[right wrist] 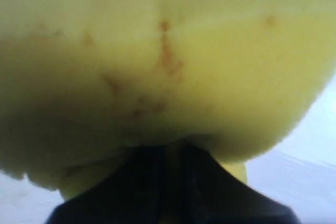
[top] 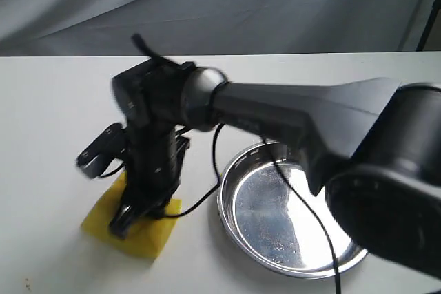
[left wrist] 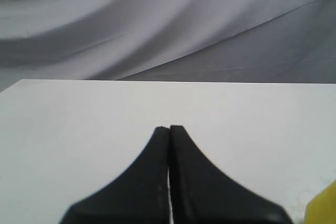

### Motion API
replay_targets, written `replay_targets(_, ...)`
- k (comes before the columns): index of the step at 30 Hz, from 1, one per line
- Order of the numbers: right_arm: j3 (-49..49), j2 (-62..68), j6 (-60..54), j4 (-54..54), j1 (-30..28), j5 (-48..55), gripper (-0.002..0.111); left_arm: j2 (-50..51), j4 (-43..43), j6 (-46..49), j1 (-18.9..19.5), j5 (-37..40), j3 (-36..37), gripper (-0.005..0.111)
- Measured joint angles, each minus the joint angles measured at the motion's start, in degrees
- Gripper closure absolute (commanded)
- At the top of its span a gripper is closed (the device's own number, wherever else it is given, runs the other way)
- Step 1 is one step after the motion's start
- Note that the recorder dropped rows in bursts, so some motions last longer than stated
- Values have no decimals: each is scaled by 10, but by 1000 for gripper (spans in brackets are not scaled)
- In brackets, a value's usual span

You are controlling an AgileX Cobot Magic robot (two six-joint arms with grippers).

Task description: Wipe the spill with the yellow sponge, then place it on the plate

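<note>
Right wrist view is almost filled by the yellow sponge [right wrist: 168, 51], so close to the lens that it blurs. It is a soft, bright yellow foam face, bulging and rounded, crossed by a crease and flecked with tan-brown stains, the darkest a short streak near its middle. Under it the right gripper [right wrist: 169, 161] shows as two dark fingers drawn nearly together with a thin sliver of yellow foam pinched between them, so this claw is clamped on the sponge and squeezes it narrow there. A strip of pale table [right wrist: 310, 161] shows past the sponge's rounded edge. On the other wrist camera the left gripper [left wrist: 169, 128] has its two black fingers pressed tip to tip with nothing between them, over bare white tabletop, and a small corner of yellow just shows beside it. From the exterior view, the sponge lies on the table at the front left, one corner turned toward the camera, with the right arm [top: 296, 115] reaching across from the right and its claw pointing down into the block's top. Just right of the sponge, not touching it, sits the plate [top: 225, 201], round, shiny silver, with a raised rim and a mirror-like bottom. A thin black cable [top: 217, 149] hangs from the arm near the plate's rim. Grey cloth [top: 207, 5] hangs behind the table.
</note>
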Motion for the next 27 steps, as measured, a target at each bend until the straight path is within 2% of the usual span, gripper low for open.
replay_targets(6, 0, 0, -10, 49, 104, 0, 108, 0, 0, 0, 0, 0, 0, 107)
replay_targets(11, 0, 0, -28, 51, 125, 1, 108, 0, 0, 0, 0, 0, 0, 107)
replay_targets(18, 0, 0, 5, 31, 76, 9, 108, 0, 0, 0, 0, 0, 0, 107)
replay_targets(27, 0, 0, 76, -1, -61, 8, 108, 0, 0, 0, 0, 0, 0, 107)
